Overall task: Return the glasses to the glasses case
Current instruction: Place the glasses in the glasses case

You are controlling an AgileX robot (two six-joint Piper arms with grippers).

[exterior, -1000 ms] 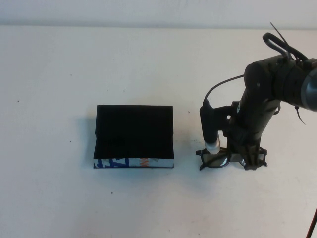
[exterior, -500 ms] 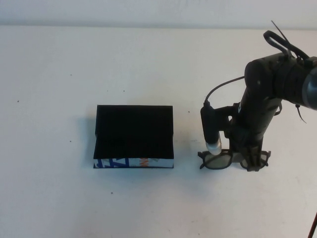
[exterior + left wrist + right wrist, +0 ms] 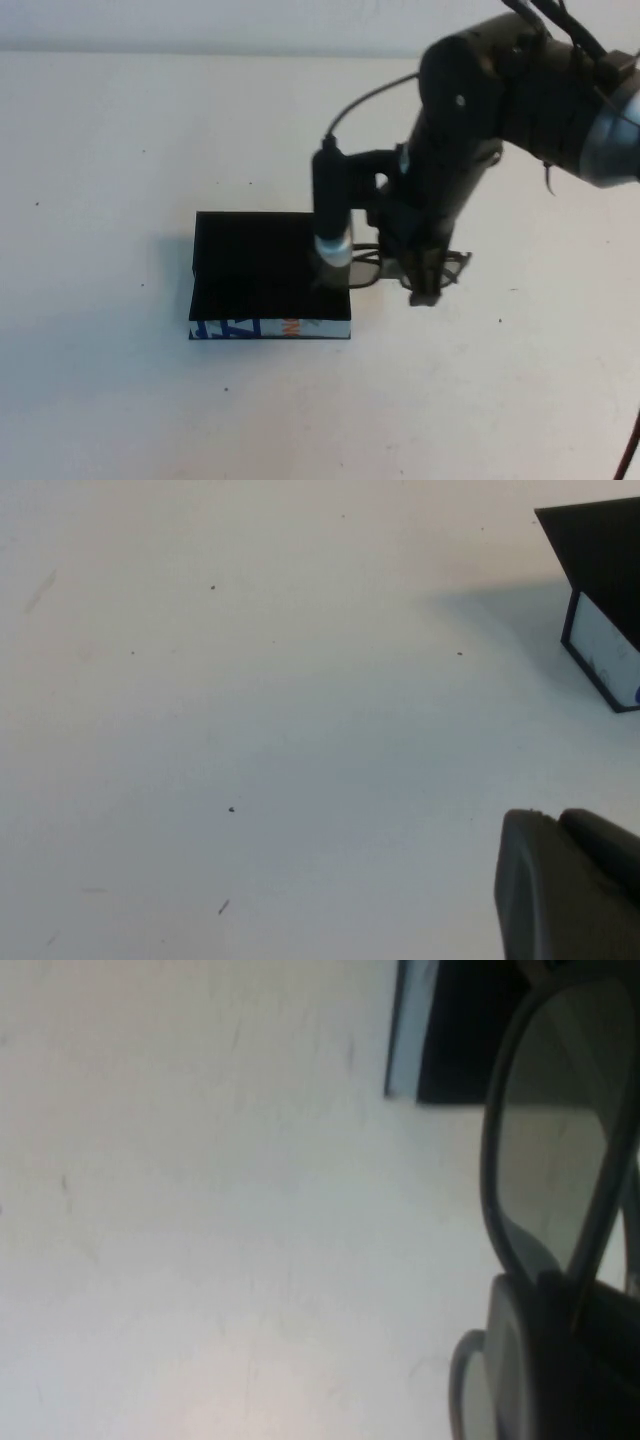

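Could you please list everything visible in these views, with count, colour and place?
glasses case: one, black with a white edge printed blue and orange, lid open, on the table left of centre.
glasses: one pair, dark frame, held off the table at the case's right edge.
table: one, white, with small dark specks.
right gripper: one, black, shut on the glasses beside the case's right edge.
left gripper: one, dark, low over bare table away from the case; only a part shows.
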